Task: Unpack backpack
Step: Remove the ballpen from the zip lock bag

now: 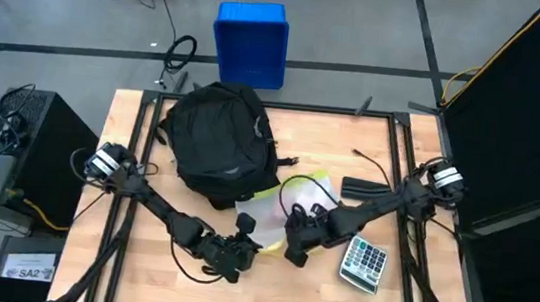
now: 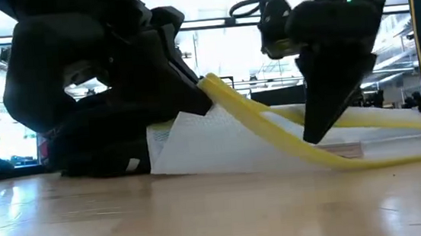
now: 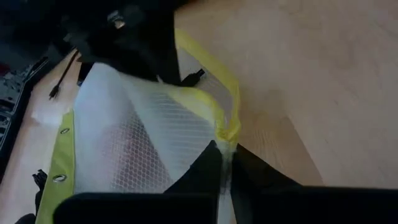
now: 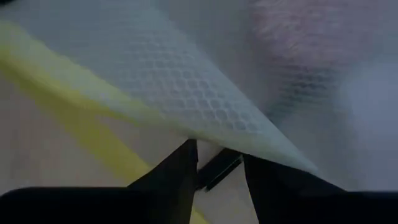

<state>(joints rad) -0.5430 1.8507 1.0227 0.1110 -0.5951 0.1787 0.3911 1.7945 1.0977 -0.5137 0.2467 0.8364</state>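
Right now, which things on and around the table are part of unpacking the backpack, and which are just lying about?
Part of the job:
backpack
white mesh pouch with yellow trim
left gripper, at the pouch's edge
right gripper, at the pouch

Just lying about:
calculator
blue crate, on the floor

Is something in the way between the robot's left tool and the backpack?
Yes. The white mesh pouch with yellow edging lies between the left tool and the backpack, and the tool is pinching its edge.
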